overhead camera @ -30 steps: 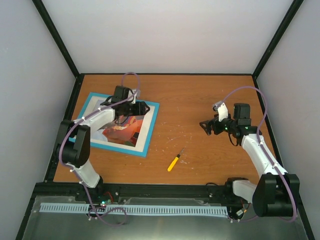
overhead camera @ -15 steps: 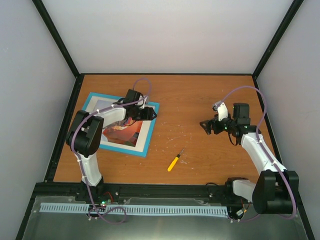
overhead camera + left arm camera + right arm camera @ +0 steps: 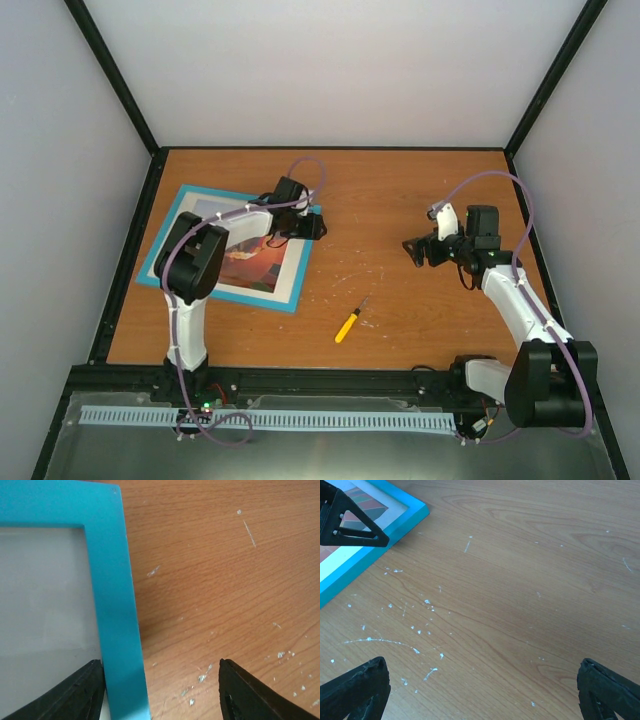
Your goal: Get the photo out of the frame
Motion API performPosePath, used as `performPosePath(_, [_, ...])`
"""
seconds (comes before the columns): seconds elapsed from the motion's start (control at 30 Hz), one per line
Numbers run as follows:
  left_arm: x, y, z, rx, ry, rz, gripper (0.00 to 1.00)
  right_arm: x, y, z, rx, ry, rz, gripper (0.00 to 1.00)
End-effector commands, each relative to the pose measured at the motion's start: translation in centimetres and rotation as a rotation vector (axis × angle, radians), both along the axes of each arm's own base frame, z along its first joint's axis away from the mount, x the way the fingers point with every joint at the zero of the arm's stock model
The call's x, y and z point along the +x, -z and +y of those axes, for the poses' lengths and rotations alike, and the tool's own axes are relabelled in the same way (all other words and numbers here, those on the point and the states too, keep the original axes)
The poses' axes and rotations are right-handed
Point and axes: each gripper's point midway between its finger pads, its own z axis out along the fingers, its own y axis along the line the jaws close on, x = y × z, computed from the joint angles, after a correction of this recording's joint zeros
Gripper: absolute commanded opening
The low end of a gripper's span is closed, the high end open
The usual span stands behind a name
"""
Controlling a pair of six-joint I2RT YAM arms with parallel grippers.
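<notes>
1. Top view: the left arm stretches across the thin turquoise rectangular frame (image 3: 299, 285), which lies flat on the wooden table (image 3: 400, 190). The colourful balloon photo (image 3: 250, 265) sits inside it. The left hand (image 3: 316, 224) is at its far right corner.
2. Left wrist: fingers spread, straddling the frame's edge.
3. Right wrist: the right hand (image 3: 482, 665) is spread over bare table.

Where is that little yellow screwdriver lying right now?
In the overhead view, the screwdriver lies on the table, near its front middle. It sits just right of the near right corner of the frame, apart from it.
</notes>
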Motion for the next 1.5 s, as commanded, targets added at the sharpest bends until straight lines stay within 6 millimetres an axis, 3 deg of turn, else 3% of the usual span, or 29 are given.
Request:
performPosePath(0.0, [-0.1, 1.1, -1.5, 0.084, 0.04, -0.017, 0.62, 0.6, -0.9, -0.4, -0.007, 0.049, -0.023, 1.0])
performPosePath(0.6, [-3.3, 3.5, -8.3, 0.222, 0.271, -0.11, 0.45, 0.3, -0.8, -0.2, 0.009, 0.042, -0.022, 1.0])
performPosePath(0.8, [-5.6, 2.5, -12.1, 0.166, 0.419, -0.161, 0.44, 0.2, -0.6, 0.0, 0.018, 0.029, -0.015, 1.0])
performPosePath(0.9, [-5.4, 0.3, -12.7, 0.161, 0.418, -0.208, 0.47, 0.2, -0.7, 0.3, 0.023, 0.011, -0.013, 1.0])
performPosePath(1.03, [-2.9, -7.4, -10.4, 0.199, 0.259, -0.367, 0.69, 1.0, -1.9, -0.3, -0.018, 0.025, -0.038, 1.0])
performPosePath(1.1, [-2.5, -11.6, -8.1, 0.198, 0.147, -0.425, 0.77, 1.6, -2.8, -0.3, -0.037, 0.008, -0.039, 1.0])
performPosePath(1.17, [-2.9, -13.8, -5.0, 0.199, 0.023, -0.427, 0.81, 2.0, -3.4, 0.1, -0.037, -0.027, -0.021, 1.0])
performPosePath(1.27, [-5.0, -13.8, -0.5, 0.181, -0.13, -0.341, 0.82, 2.5, -3.2, 1.1, -0.015, -0.098, 0.052, 1.0])
performPosePath(1.33, [-7.2, -12.4, 2.1, 0.153, -0.198, -0.25, 0.82, 3.2, -2.7, 1.8, 0.007, -0.129, 0.117, 1.0])
performPosePath(1.47, [-11.5, -9.8, 5.4, 0.084, -0.292, -0.091, 0.81, 4.4, -1.7, 3.6, 0.008, -0.196, 0.201, 1.0])
